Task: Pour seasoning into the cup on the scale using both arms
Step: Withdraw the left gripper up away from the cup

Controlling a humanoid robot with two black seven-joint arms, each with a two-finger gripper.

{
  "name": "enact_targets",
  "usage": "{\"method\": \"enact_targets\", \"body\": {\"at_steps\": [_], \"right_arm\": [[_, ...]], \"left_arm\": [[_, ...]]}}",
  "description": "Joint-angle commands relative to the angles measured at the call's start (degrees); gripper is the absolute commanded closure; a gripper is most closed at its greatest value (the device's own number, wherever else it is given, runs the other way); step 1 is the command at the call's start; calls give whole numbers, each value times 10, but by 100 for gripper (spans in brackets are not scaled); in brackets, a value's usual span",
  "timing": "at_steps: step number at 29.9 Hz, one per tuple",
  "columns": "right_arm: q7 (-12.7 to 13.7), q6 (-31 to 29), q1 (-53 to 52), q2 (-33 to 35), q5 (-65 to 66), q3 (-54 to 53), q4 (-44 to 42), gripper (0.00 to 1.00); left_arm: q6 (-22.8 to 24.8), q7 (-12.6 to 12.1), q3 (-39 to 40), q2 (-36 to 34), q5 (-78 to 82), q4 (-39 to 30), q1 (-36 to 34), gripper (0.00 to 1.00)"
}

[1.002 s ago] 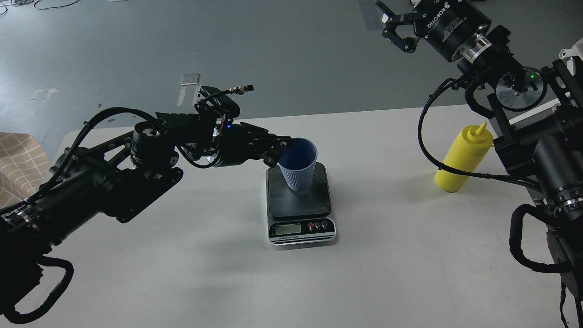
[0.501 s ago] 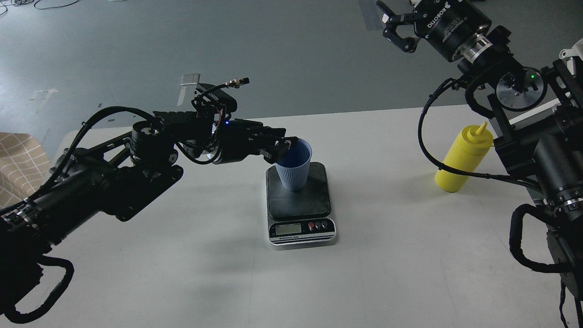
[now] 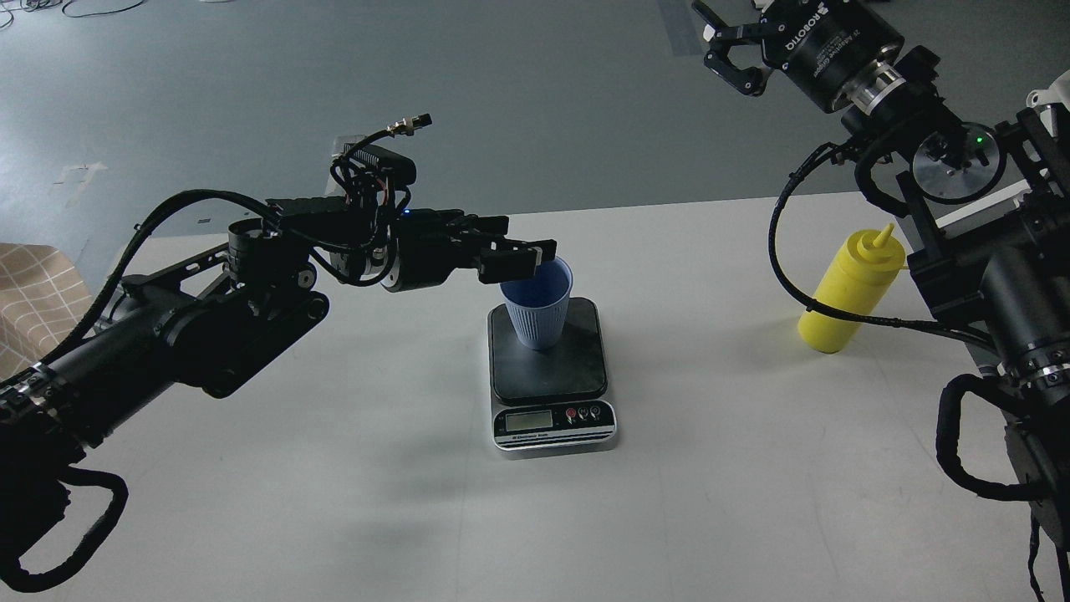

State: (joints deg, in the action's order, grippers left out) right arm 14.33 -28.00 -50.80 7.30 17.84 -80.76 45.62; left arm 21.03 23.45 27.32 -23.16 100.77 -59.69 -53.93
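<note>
The light-blue ribbed cup (image 3: pixel 537 313) stands upright on the dark platform of the scale (image 3: pixel 577 368), whose silver front with the LCD faces me. My left gripper (image 3: pixel 517 248) is level, at the cup's upper left rim, with its fingers apart and nothing between them. The yellow seasoning bottle (image 3: pixel 851 293) stands alone on the table at the right, nozzle up. My right gripper (image 3: pixel 726 52) is high at the top right, far above and behind the bottle, open and empty.
The white table (image 3: pixel 401 502) ends at its far edge just behind the scale; grey floor lies beyond. My right arm's cables (image 3: pixel 790 251) hang close to the bottle. A tan checked object (image 3: pixel 38 293) is at the left edge.
The cup went from tilted in my left gripper to upright on the scale. The left gripper has let go of it and risen slightly. The right arm has barely moved.
</note>
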Motion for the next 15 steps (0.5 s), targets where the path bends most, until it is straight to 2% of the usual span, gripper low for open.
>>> {"method": "enact_targets", "body": {"at_steps": [1, 6, 10, 12, 15], "right_arm": [[1, 0, 0, 0, 0, 1, 3, 1], [1, 0, 0, 0, 0, 0, 3, 1], [1, 0, 0, -1, -1, 1, 3, 1], [1, 0, 1, -1, -1, 1, 4, 1], [0, 0, 2, -1, -1, 1, 17, 1]], "left_arm": [[2, 0, 3, -17, -67, 1, -2, 2], [9, 1, 20, -51, -226, 1, -2, 2], [9, 2, 73, -83, -458, 7, 1, 2], [9, 2, 89, -86, -524, 23, 3, 2], [17, 5, 123, -82, -666, 83, 4, 2]]}}
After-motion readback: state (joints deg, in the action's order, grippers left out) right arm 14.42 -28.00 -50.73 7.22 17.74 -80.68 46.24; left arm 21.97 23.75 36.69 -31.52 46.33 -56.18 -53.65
